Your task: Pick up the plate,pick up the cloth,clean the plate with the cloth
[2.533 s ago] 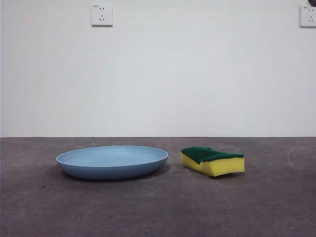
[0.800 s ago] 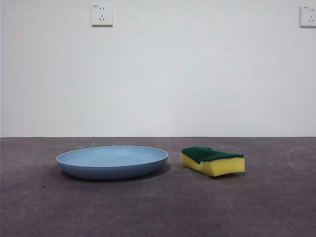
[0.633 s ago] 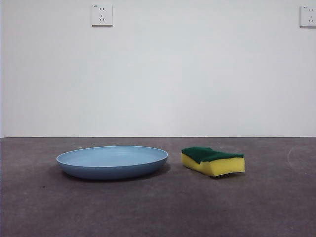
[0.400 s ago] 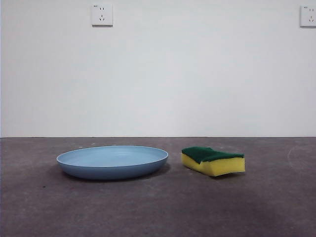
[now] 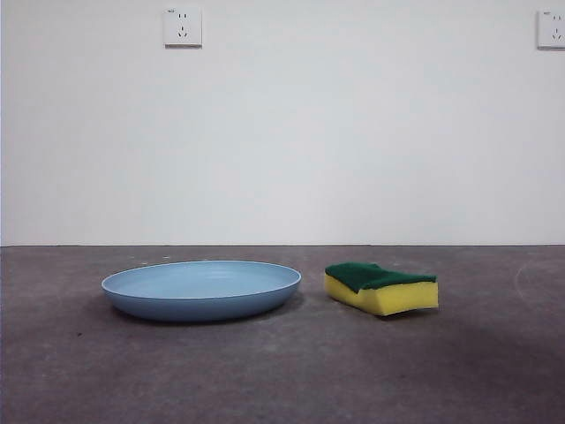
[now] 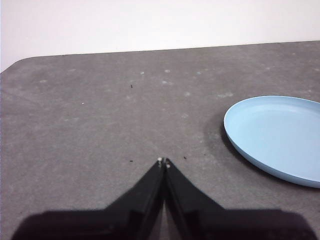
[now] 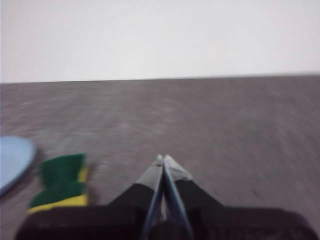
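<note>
Front view: the light-blue plate [image 5: 201,289] lies flat on the grey tabletop [image 5: 282,371], and the cloth [image 5: 381,288], really a yellow sponge with its green scouring face up, sits just beside it, a narrow gap between them. Set against the earlier frames, neither thing has shifted. The one difference is at the top right corner, where a small dark tip showed three seconds ago and has since gone; no arm is in this view. Two wall sockets [image 5: 182,26] hang on the white wall behind.

Left wrist view: the left end effector [image 6: 163,162] hangs above bare tabletop with its two black jaws pressed together to a point, holding nothing. The plate [image 6: 277,137] lies off to one side of it and a little ahead, apart from the tips.

Right wrist view: the picture is blurred. The right end effector [image 7: 163,160] also has its jaws closed tip to tip, empty, over the tabletop. The cloth [image 7: 62,187] lies beside it, clear of the jaws, with the plate's edge [image 7: 14,160] beyond the cloth.
</note>
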{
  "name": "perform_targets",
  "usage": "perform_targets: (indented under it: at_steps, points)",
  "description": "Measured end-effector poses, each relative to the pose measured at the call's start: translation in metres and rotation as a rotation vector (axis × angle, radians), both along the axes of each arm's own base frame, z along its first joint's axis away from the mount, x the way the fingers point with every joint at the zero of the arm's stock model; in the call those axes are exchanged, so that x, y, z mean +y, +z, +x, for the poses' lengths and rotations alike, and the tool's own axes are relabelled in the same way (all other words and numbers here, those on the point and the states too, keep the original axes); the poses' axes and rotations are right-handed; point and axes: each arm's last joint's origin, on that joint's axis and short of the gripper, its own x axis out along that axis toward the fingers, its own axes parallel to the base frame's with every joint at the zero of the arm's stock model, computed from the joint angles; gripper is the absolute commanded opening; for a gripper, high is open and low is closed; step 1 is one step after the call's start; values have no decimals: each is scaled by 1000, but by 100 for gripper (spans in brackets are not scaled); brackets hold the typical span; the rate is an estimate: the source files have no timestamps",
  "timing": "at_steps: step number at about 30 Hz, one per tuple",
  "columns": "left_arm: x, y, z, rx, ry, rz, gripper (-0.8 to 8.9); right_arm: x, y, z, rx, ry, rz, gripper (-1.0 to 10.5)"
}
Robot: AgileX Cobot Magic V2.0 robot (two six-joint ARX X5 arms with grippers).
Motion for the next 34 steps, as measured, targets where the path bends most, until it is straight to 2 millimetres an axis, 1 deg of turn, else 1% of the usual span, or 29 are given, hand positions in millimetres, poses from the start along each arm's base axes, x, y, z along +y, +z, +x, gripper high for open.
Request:
perform_targets:
  at_steps: [3, 8, 11, 34]
  points:
    - [0, 0, 0, 0, 0, 0, -3, -1, -12, 2, 28, -62, 46, 1]
    - [0, 0, 0, 0, 0, 0, -3, 0, -20, 3, 50, -61, 72, 1]
    - [0, 0, 0, 0, 0, 0, -3, 0, -27, 4, 93, -63, 85, 1]
    - [0, 0, 0, 0, 0, 0, -3, 0, -27, 4, 93, -65, 94, 1]
